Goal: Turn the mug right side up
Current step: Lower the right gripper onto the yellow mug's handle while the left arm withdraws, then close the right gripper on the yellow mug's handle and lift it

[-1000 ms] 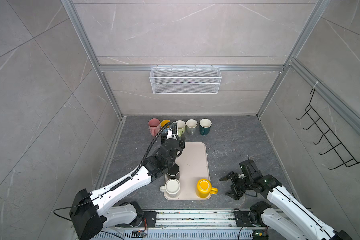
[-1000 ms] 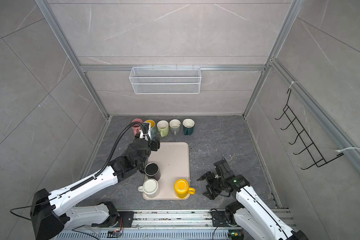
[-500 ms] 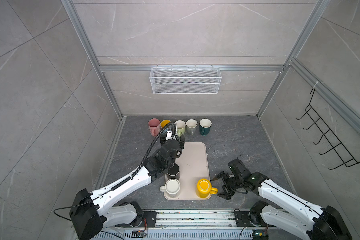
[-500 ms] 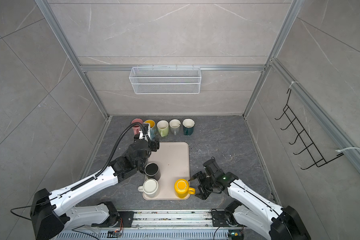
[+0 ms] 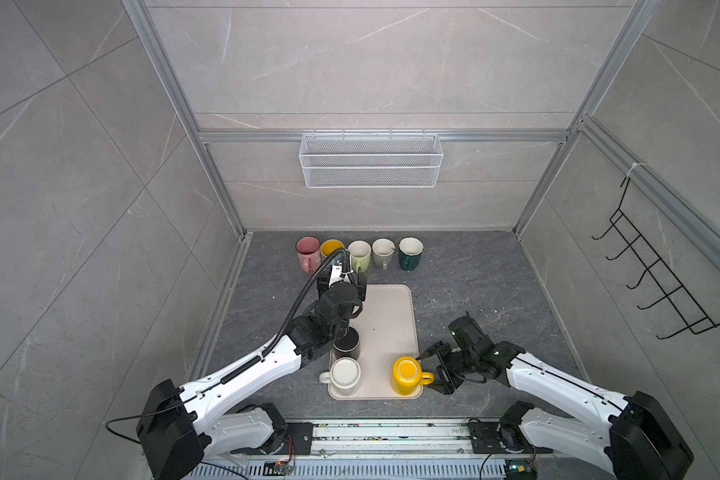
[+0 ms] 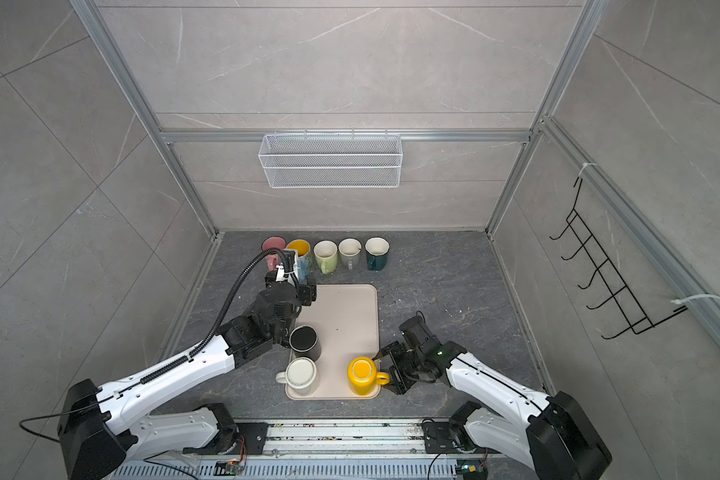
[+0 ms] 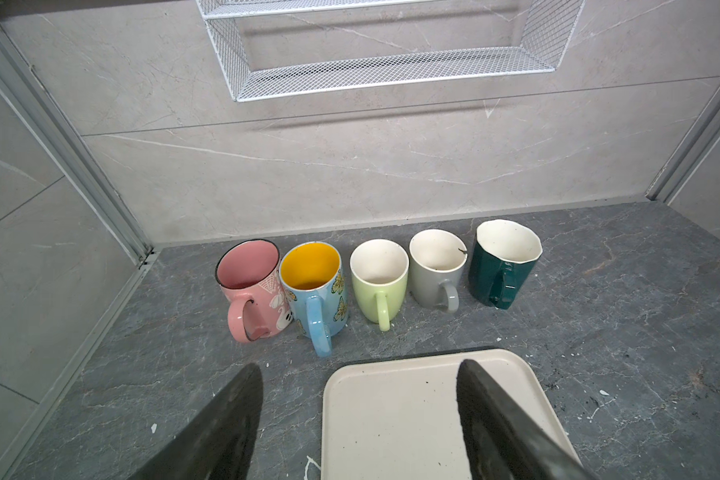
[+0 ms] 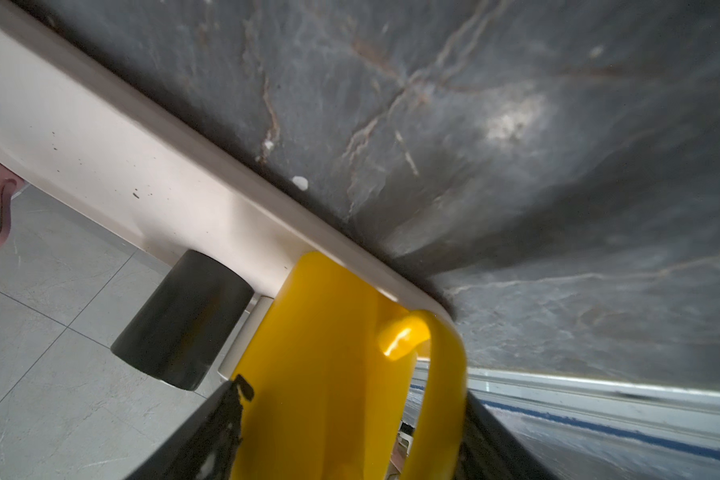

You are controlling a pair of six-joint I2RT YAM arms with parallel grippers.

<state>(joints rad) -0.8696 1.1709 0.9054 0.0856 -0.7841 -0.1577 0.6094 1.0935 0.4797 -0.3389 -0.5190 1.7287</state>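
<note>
Where the right gripper gapes, the yellow mug stands inverted.

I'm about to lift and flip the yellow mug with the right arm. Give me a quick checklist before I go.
1. The yellow mug sits bottom up on the tray: ok.
2. The right gripper straddles its handle: ok.
3. Its grip is firm: not yet.
4. The left gripper is open, empty, at the tray's far end: ok.
5. The white mug and black mug stand apart from the yellow mug: ok.
6. Bare tray surface is left for setting down: ok.
</note>
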